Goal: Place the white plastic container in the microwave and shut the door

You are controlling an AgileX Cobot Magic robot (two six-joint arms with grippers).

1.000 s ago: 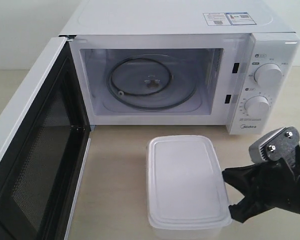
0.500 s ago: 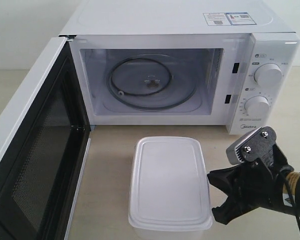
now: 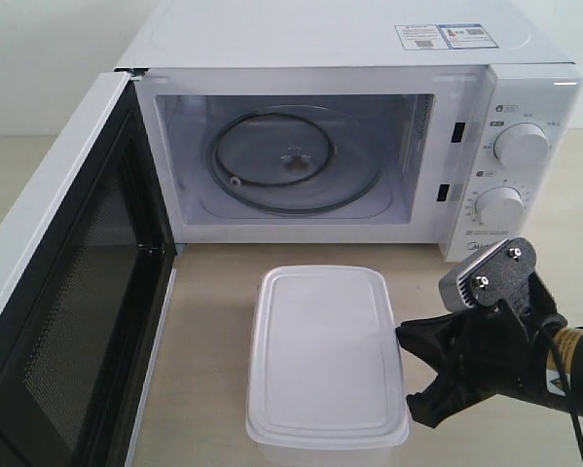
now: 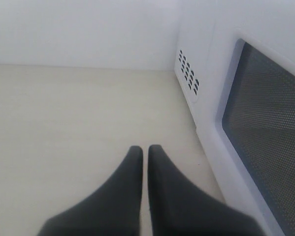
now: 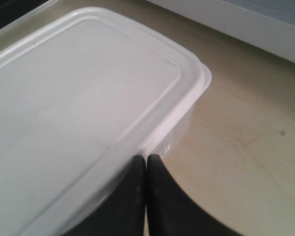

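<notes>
My right gripper (image 5: 146, 161): jaws pressed together, tips touching the white plastic container (image 3: 325, 355) just under its lid rim. It sits lidded on the table (image 3: 213, 311) before the microwave (image 3: 349, 44), whose door (image 3: 67, 292) is wide open. My left gripper (image 4: 143, 150): jaws together.

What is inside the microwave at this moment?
Only the glass turntable on its ring shows inside the microwave. The white plastic container stands outside, before it. The cavity's ceiling is hidden from this view.

container (image 3: 325, 355) on table (image 3: 213, 292) before microwave (image 3: 310, 49), door (image 3: 77, 321) open at left, right end effector (image 5: 146, 158) against container's right side
</notes>
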